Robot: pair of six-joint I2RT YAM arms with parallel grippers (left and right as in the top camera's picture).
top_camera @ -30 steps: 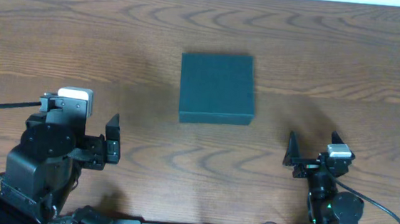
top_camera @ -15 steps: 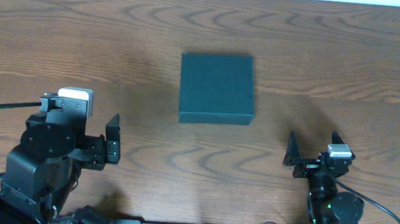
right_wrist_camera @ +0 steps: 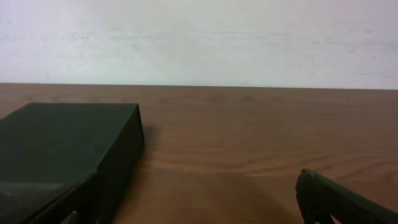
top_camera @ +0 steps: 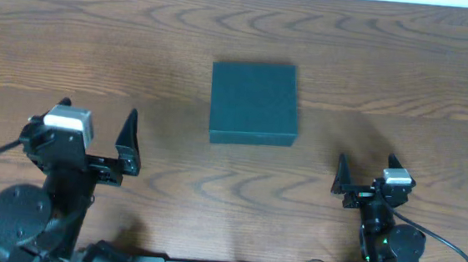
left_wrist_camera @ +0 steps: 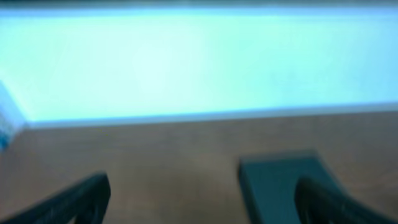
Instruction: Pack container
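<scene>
On table (top_camera: pixel 406 69): container (top_camera: pixel 254 102) square, shallow, matte dark teal, closed; left, right jaws spread, empty.

The container (top_camera: pixel 254 102) is the one obstacle, ahead-right of the left gripper (top_camera: pixel 97 112) and ahead-left of the right gripper (top_camera: pixel 366 160); straight ahead of each lies open table (top_camera: pixel 406 69).

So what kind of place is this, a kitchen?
Likely a robot lab or test bench, not a kitchen: a plain wooden table, the left gripper and right gripper at its near edge, and a blank white wall.
</scene>
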